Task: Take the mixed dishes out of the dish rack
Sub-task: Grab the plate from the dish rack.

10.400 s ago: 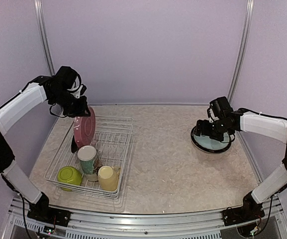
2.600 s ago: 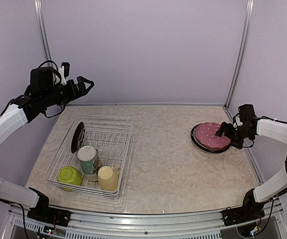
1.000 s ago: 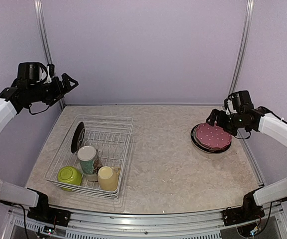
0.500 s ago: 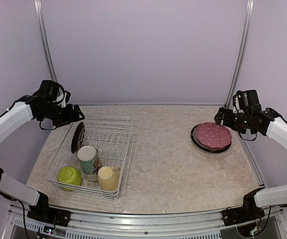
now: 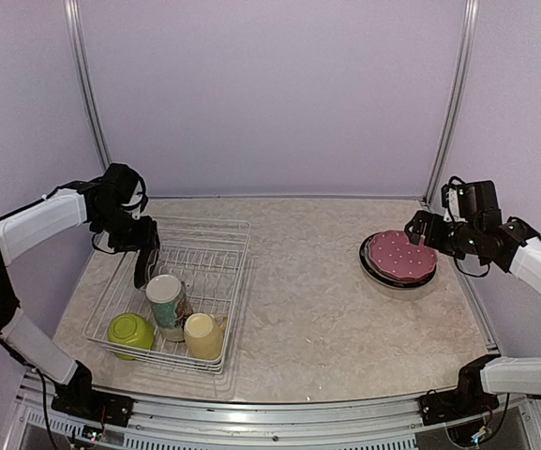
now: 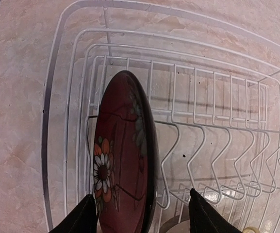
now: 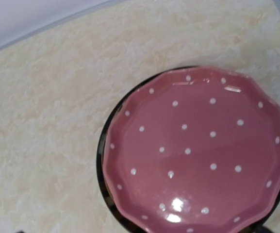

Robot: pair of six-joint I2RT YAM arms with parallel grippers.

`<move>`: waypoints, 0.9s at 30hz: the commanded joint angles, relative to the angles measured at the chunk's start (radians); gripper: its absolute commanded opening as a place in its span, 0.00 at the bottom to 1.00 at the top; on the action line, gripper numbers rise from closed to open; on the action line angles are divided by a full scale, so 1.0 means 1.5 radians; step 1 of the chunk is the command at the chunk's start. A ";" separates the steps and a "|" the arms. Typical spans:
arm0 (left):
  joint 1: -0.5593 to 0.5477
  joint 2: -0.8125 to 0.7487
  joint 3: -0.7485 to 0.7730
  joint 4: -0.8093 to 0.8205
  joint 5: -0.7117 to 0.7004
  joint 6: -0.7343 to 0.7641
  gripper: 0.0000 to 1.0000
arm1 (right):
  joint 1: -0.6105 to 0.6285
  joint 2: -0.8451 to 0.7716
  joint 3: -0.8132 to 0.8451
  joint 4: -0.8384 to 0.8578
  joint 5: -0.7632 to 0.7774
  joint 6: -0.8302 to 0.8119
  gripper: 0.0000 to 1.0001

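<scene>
The left gripper (image 6: 142,217) is held low over the far-left end of the dish rack (image 6: 47,121), its fingers (image 6: 84,218) spread wide with nothing clamped. The dark red plate (image 6: 125,160) is seen standing on edge in an end slot, its upper rim lying between the two fingers, closer to the left-hand one in the wrist view; whether it is touched cannot be told. Nearer in the rack, the lime-green bowl (image 5: 130,330), white floral mug (image 5: 166,300) and pale yellow mug (image 5: 202,335) are lined up. Over on the right, the pink dotted plate (image 7: 198,150) is stacked flat on a black plate (image 7: 101,162) on the table (image 5: 317,309). The right gripper (image 5: 418,229) is held above the stack's far edge, fingers parted and empty.
</scene>
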 commanded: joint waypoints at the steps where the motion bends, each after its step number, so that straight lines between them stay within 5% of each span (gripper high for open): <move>1: -0.006 0.024 0.025 -0.030 -0.030 0.015 0.56 | -0.004 -0.001 -0.016 0.017 -0.024 0.000 1.00; 27: -0.017 0.059 0.056 -0.060 -0.045 0.029 0.08 | -0.003 0.001 -0.044 0.037 -0.051 0.022 1.00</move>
